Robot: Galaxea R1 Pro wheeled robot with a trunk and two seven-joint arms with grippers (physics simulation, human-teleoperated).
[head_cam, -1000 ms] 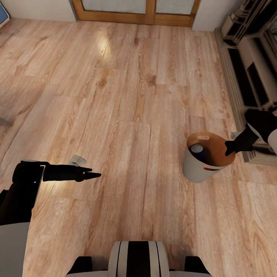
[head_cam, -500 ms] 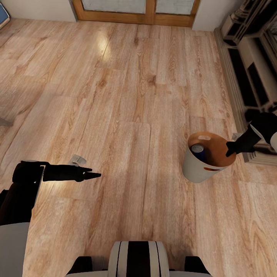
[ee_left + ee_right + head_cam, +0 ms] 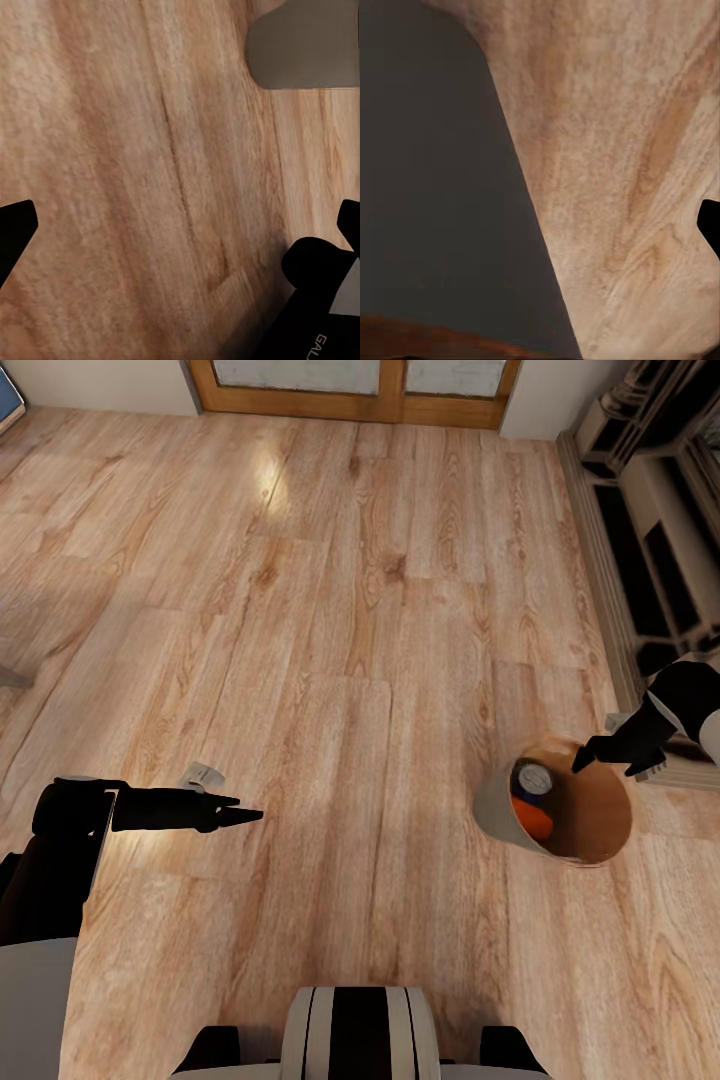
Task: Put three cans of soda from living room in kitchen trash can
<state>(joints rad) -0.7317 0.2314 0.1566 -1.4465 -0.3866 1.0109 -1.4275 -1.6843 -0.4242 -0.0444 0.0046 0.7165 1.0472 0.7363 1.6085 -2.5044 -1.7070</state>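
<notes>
Right end effector (image 3: 600, 752) parted over the tilting trash can (image 3: 500, 810) holding soda cans (image 3: 533, 797); left end effector (image 3: 232, 808) wide open, empty; regrasping the rim would steady it.

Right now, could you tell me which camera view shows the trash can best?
The head view: the trash can shows whole, tipped on the wood floor, with a blue can and an orange can inside. The right wrist view catches a dark surface, possibly its wall; I cannot tell. The left wrist view looks at floor.
</notes>
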